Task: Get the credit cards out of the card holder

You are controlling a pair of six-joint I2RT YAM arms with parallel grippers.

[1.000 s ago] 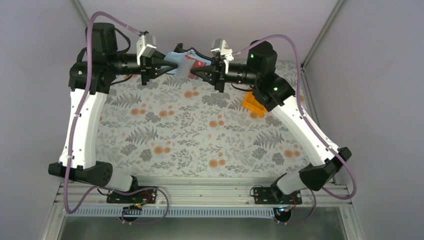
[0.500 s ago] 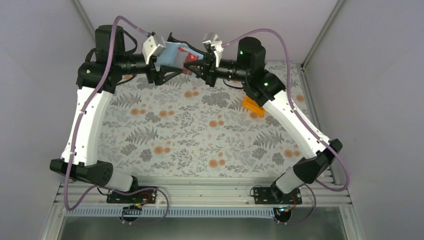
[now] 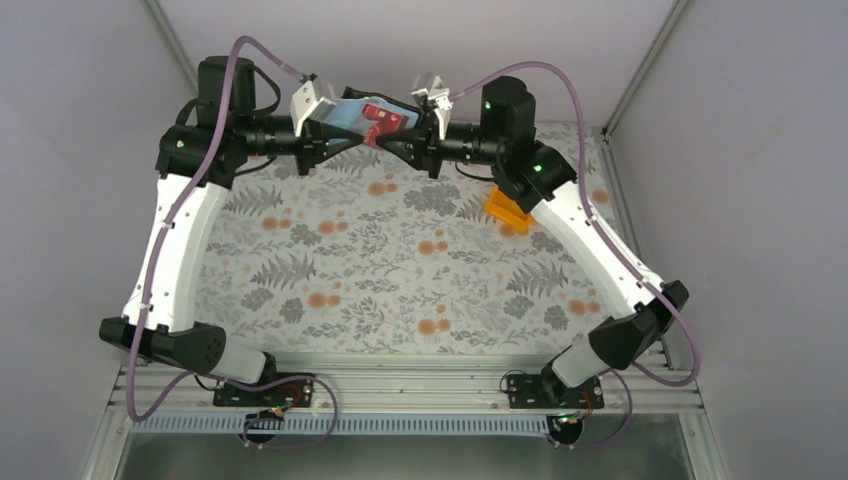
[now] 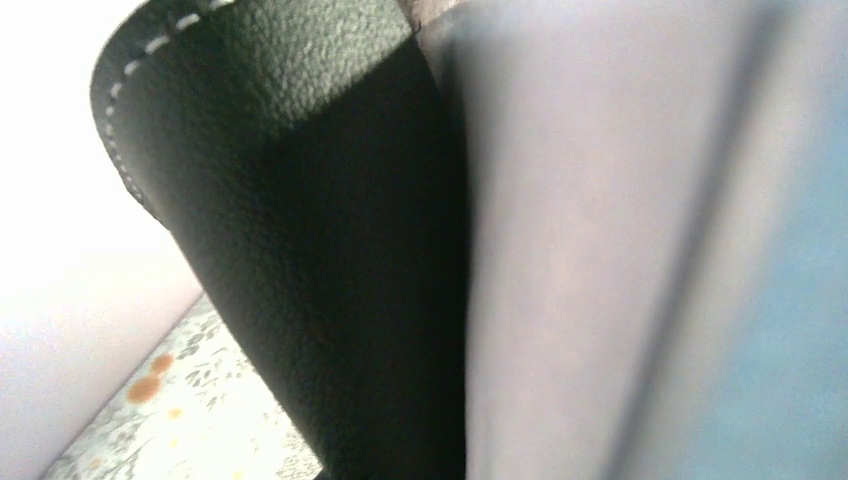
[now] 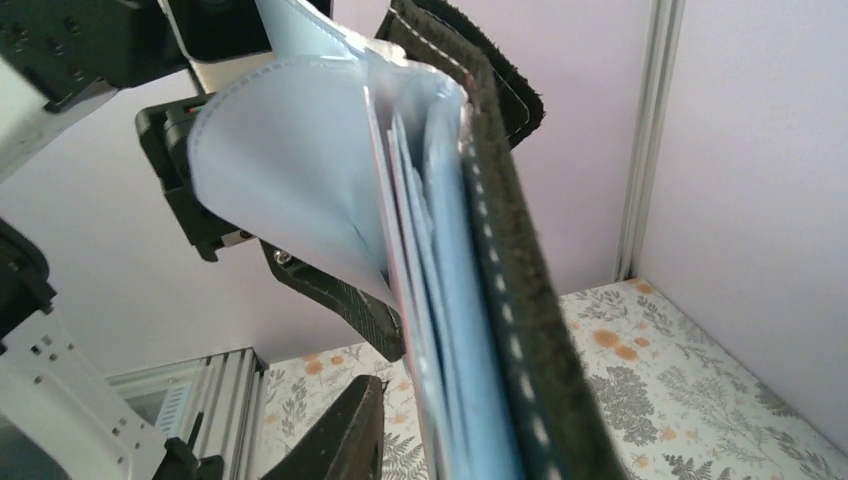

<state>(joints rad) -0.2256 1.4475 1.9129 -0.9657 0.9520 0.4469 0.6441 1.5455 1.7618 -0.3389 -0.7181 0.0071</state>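
Above far table (image 3: 400,270) edge: card holder (image 3: 345,112) w/ credit cards' (image 3: 378,116) edges out, mid-air

Soft, even light overall; the left wrist view glares white, its close card holder (image 4: 330,250) blurred.

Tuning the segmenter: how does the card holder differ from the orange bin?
The card holder is black outside and blue-grey inside; the orange bin is one colour. The card holder hangs open in the air, gripped by the left hand; the orange bin sits on the table. Both are far from the bases.
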